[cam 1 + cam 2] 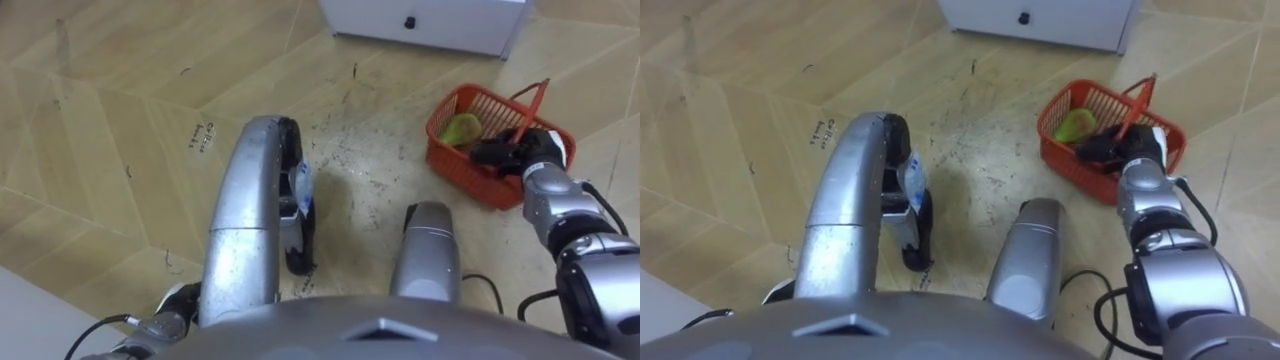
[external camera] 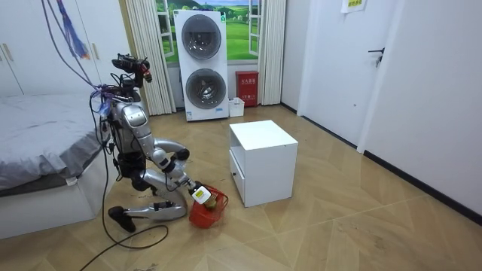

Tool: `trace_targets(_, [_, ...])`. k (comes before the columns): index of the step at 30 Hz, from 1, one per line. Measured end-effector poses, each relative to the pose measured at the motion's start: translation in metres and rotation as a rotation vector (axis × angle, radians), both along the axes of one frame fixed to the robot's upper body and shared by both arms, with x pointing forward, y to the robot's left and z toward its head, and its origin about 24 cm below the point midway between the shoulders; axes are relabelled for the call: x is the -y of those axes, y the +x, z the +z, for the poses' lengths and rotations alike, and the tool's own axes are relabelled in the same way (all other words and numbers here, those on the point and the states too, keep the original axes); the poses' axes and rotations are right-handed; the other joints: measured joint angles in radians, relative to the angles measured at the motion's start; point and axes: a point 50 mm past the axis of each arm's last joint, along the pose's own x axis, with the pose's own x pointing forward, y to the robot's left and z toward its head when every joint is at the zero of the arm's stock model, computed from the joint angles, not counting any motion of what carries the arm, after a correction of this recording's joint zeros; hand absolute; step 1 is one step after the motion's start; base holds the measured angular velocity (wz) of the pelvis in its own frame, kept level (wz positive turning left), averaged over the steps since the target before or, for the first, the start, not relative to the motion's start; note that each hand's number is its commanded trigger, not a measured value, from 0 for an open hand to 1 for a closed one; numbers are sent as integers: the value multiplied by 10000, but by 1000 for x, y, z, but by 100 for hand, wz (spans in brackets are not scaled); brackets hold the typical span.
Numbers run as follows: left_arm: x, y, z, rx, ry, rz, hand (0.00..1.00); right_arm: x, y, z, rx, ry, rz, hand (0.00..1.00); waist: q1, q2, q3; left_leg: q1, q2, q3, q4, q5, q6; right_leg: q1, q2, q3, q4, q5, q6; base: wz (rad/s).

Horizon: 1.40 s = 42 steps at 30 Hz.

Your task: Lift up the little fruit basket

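A red plastic fruit basket (image 1: 452,160) stands on the wooden floor at my right, with its thin handle (image 1: 533,104) raised. A yellow-green fruit (image 1: 462,128) lies inside it. My right hand (image 1: 528,152) reaches over the basket's near right part, at the foot of the handle and just beside the fruit. The room view shows me kneeling low on the floor, with that hand (image 2: 198,194) on the basket (image 2: 203,217). My left hand (image 1: 172,302) hangs low at the lower left, beside my thigh.
A white cabinet (image 1: 430,22) stands just beyond the basket. In the room view it (image 2: 262,162) is to the right of the basket, a bed (image 2: 38,150) is behind me and stacked washing machines (image 2: 203,64) stand at the back wall.
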Motion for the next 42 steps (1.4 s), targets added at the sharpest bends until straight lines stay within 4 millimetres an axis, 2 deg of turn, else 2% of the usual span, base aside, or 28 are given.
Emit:
trace_targets(5, [0, -1, 0, -51, -43, -18, 0, -1, 0, 0, -17, 25, 35, 100, 42, -63, 20, -1, -8, -1, 0, 10, -20, 12, -6, -13, 6, 0, 0, 0])
trace_targets(10, [1, 0, 0, -81, -45, -226, 0, -2, 6, 3, 207, 110, -143, 100, 172, 4, -19, 6, -19, 6, 1, 18, -35, 17, -8, 0, 29, 0, 0, 0])
trace_targets(17, [3, 0, -1, -125, -63, -364, 0, -6, 6, 1, 175, 234, -121, 100, 389, -64, 27, 66, -41, -59, 35, 27, -51, 123, 52, -36, 24, 0, -1, 0])
trace_targets(20, [3, 2, -1, -75, -75, -366, 0, -9, 6, 0, 181, 349, -105, 100, 334, -60, 29, 63, -65, -180, 102, 26, -49, 260, 111, -155, 2, 1, -1, 1])
trace_targets(21, [3, 3, -1, -63, -84, -370, 0, -11, 6, -1, 177, 395, -87, 100, 279, -60, 28, 60, -186, -258, 138, 26, -50, 341, 118, -225, -21, 1, -1, 5])
trace_targets(24, [4, 9, 0, 67, -97, -406, 0, -14, 8, 0, 250, 389, 57, 100, 217, -85, 37, 22, -199, -406, 276, 21, -40, 456, 167, -314, -32, 1, -2, 1])
trace_targets(27, [4, 17, 1, 263, -82, -393, 0, -21, 16, 6, 545, 292, 512, 100, 126, -181, 27, -6, -235, -521, 462, 6, -9, 560, 285, -265, -47, 0, -4, -7])
trace_targets(29, [2, 22, 2, 430, -46, -193, 0, -27, 21, 10, 818, 200, 932, 100, 1, -255, -2, 24, -409, -675, 552, -7, 18, 733, 320, -279, -131, 0, -3, -4])
trace_targets(30, [1, 27, 3, 592, -5, -89, 0, -31, 22, 12, 995, 138, 1214, 100, -50, -314, -43, 108, -458, -687, 567, -61, 124, 878, 326, -277, -237, -2, -8, 0])
trace_targets(31, [0, 31, 3, 679, 19, -56, 0, -32, 22, 12, 1068, 112, 1329, 100, -85, -359, -44, 170, -507, -694, 570, -90, 182, 986, 323, -282, -303, -3, -8, 4])
trace_targets(32, [0, 36, 4, 867, 73, 23, 0, -36, 22, 13, 1177, 136, 1504, 100, -121, -459, -37, 297, -558, -735, 596, -128, 255, 1221, 398, -298, -473, -5, -14, 8])
trace_targets(34, [0, 43, 6, 1151, 107, 41, 0, -42, 22, 15, 1398, 208, 1700, 100, -272, -532, -95, 402, -576, -801, 599, -217, 384, 1518, 560, -283, -841, -6, -15, 11])
trace_targets(36, [4, 58, 8, 1539, 44, -84, 0, -48, 28, 21, 1736, 65, 2041, 100, -396, -554, -114, 482, -564, -825, 532, -311, 442, 1938, 766, 38, -1396, -6, -16, -1])
trace_targets(37, [4, 62, 9, 1651, 50, -105, 0, -48, 30, 22, 1799, 27, 2099, 100, -422, -566, -124, 502, -562, -825, 511, -312, 448, 2045, 769, 180, -1573, -6, -16, -15])
trace_targets(39, [1, 74, 13, 2161, 274, 0, 0, -53, 34, 27, 2025, -181, 2448, 100, -547, -477, -176, 546, -537, -962, 396, -306, 455, 2560, 841, 633, -2454, -8, -11, -24])
trace_targets(42, [-4, 78, 15, 2410, 586, 375, 0, -59, 37, 31, 2266, -182, 2695, 100, -537, -381, -214, 692, -429, -1264, 256, -292, 466, 2993, 933, 1224, -3550, -13, 29, -58])
